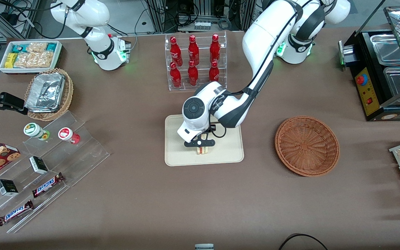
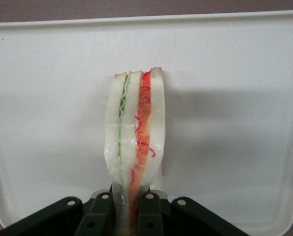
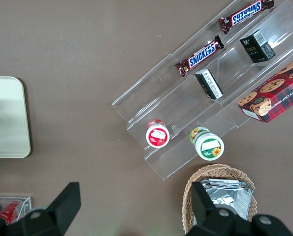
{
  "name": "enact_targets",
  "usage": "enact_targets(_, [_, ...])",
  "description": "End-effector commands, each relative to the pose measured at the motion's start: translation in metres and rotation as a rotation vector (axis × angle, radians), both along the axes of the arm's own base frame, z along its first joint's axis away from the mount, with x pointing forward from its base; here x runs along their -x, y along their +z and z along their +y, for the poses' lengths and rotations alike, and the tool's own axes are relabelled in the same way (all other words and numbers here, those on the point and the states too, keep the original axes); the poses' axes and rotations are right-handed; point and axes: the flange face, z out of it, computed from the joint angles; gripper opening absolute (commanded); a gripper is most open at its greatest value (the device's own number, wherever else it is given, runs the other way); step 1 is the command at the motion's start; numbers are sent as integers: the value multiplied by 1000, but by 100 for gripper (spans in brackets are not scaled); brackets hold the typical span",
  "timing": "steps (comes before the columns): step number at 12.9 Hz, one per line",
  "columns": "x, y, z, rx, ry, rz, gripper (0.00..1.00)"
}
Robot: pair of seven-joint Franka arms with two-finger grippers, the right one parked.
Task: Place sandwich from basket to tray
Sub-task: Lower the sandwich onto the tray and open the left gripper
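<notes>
The sandwich is a plastic-wrapped wedge of pale bread with green and red filling, standing on edge over the middle of the cream-beige tray. My left gripper is shut on it, the black fingers pinching the wrap at the wedge's upper end. Whether the sandwich touches the tray floor I cannot tell. The reddish-brown wicker basket sits empty on the table beside the tray, toward the working arm's end. One end of the tray also shows in the right wrist view.
A clear rack of red bottles stands farther from the front camera than the tray. Toward the parked arm's end lie a stepped acrylic shelf with Snickers bars and small jars, a tan basket of foil containers and a white bin of snacks. A black appliance stands at the working arm's end.
</notes>
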Motion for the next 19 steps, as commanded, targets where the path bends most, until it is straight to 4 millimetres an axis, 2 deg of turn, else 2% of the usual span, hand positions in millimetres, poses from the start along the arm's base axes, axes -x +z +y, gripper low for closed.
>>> enact_targets(1, [4,-5,-12,-24,18,-37,0])
enact_targets(2, [4,-5,-12,-22,18,-39,0])
enact_targets(3, [3,-5,-12,-20,22,-39,37])
enact_targets(4, [2,-4,-12,-19,23,-40,96])
enact_targets(5, [2,-2,-12,-16,25,-42,100])
enact_targets(7, [-1,11,-11,-6,18,-50,100])
enact_targets(11, [-2,71,-5,7,22,-62,100])
enact_targets(12, [-8,80,3,13,37,-55,100])
enact_targets(14, [-16,114,17,37,35,-58,100])
enact_targets(17, [-30,153,56,15,-36,-27,100])
enact_targets(18, [-27,161,71,-13,-48,-2,100])
enact_targets(19, [-33,169,98,-15,-65,11,100])
